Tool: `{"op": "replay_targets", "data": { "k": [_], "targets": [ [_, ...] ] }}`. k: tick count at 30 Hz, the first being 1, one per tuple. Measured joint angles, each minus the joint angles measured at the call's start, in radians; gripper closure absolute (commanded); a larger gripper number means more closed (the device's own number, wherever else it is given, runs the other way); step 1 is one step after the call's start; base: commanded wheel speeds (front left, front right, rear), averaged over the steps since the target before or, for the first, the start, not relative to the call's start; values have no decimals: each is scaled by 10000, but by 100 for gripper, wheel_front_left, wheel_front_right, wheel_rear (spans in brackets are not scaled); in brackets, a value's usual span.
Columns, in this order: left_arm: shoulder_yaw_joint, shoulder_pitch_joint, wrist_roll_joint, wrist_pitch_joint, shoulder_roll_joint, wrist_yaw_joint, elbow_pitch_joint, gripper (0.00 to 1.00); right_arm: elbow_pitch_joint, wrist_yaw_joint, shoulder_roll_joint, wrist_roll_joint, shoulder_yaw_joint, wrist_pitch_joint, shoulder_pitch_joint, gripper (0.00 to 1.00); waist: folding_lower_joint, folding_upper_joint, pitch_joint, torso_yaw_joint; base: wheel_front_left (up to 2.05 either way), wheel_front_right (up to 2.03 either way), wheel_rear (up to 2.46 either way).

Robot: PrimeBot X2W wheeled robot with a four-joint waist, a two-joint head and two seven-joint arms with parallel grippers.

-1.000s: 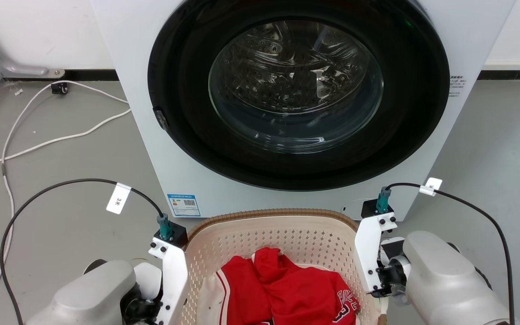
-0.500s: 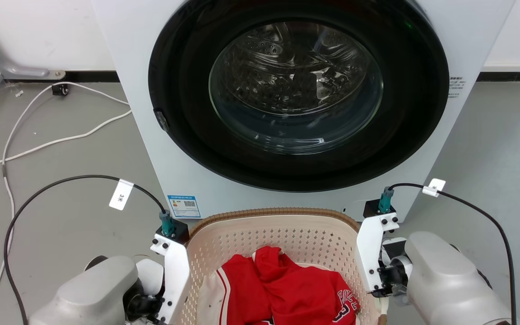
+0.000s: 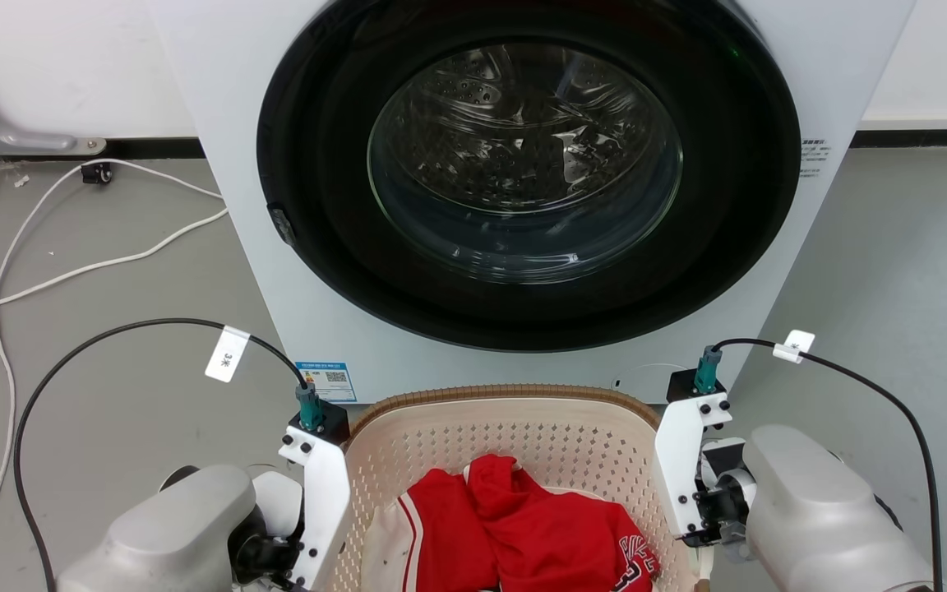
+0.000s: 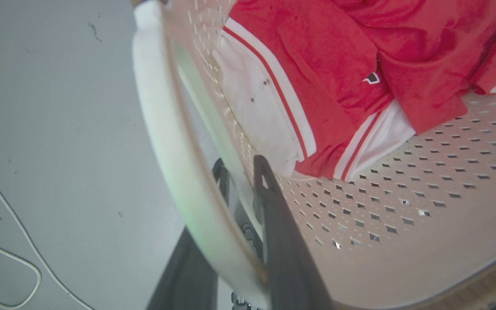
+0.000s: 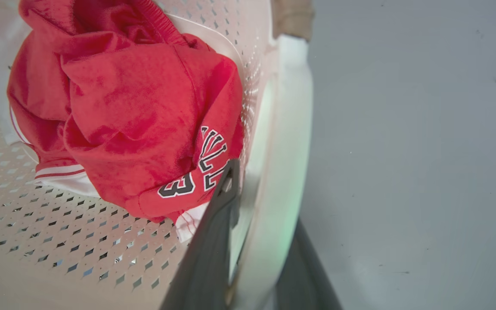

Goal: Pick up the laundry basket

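Laundry basket (image 3: 515, 393) sits near, centred, just in front of the washing machine (image 3: 843, 74), whose door is closed. Red and white clothes (image 3: 539, 526) are heaped in its near half. Left gripper (image 4: 240, 165) straddles the left white handle (image 4: 166, 129), one finger inside the perforated wall and one outside, narrowed onto the plastic between them. Right gripper (image 5: 263, 189) mirrors this on the right handle (image 5: 286, 129), with its outer fingertip hidden behind the handle. Both look clamped, not merely hovering. Judgement: taking opposite handles keeps the load level and balanced, and the inner fingers stay close to the wall and clear of the clothes. Cannot tell whether the base has left the floor (image 3: 112, 288). Risks: thin rim flexing, uneven lift tipping the clothes toward one side.
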Motion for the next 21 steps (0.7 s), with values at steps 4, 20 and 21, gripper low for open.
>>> {"op": "replay_targets", "data": {
  "k": [4,20,21],
  "targets": [
    [0,-8,2,2,-50,0,61,100,29,0,12,2,-69,-12,-1,100,0,0,16,-16,0,0,0],
    [2,98,36,-79,10,2,-6,100,84,0,61,35,-148,-104,9,100,1,0,-57,60,0,0,0],
    [2,98,38,-81,13,2,-8,100,86,0,61,35,-155,-105,10,100,0,0,-64,69,0,0,0]
  ]
}}
